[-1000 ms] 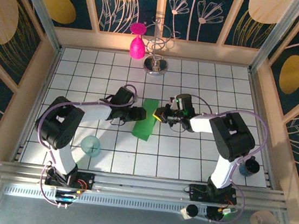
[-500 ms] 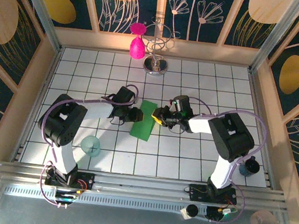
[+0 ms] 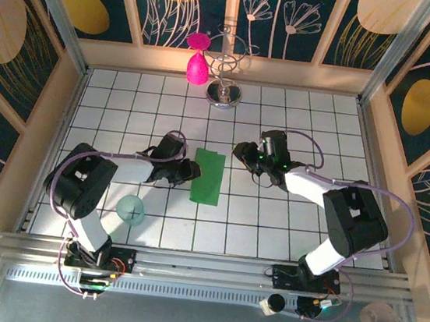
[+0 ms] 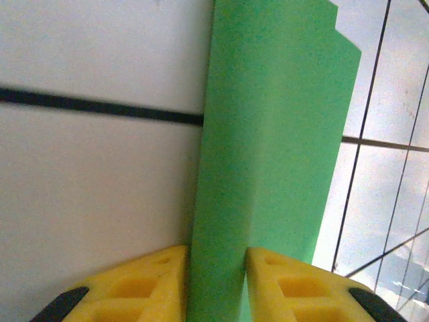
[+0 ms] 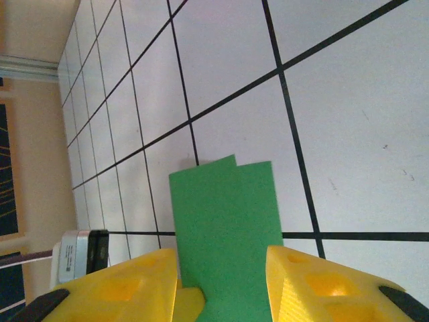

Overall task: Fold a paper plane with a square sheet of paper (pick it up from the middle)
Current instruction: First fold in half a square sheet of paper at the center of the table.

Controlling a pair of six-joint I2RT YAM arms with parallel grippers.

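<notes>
The square sheet of paper [image 3: 207, 177] is bright green and folded in half into an upright rectangle, lying near the table's middle. My left gripper [image 3: 190, 171] sits at its left long edge. In the left wrist view the yellow fingertips [image 4: 167, 258] stand apart on both sides of a green strip of the paper [image 4: 281, 134], so the left gripper [image 4: 216, 251] is not shut on it. My right gripper [image 3: 241, 152] stands off the paper's upper right corner. In the right wrist view it [image 5: 221, 258] is open, and the paper [image 5: 224, 221] lies on the tiles beyond the pads, untouched.
A translucent teal cup [image 3: 130, 209] stands left of the paper near the left arm. A pink teardrop object [image 3: 197, 66] hangs on a metal stand [image 3: 225, 93] at the back. A dark cup [image 3: 358, 240] sits at the right edge.
The right gripper opened, let go of the paper and drew back up and to the right. The left gripper narrowed around the paper's left edge. The paper swung from slanted to upright.
</notes>
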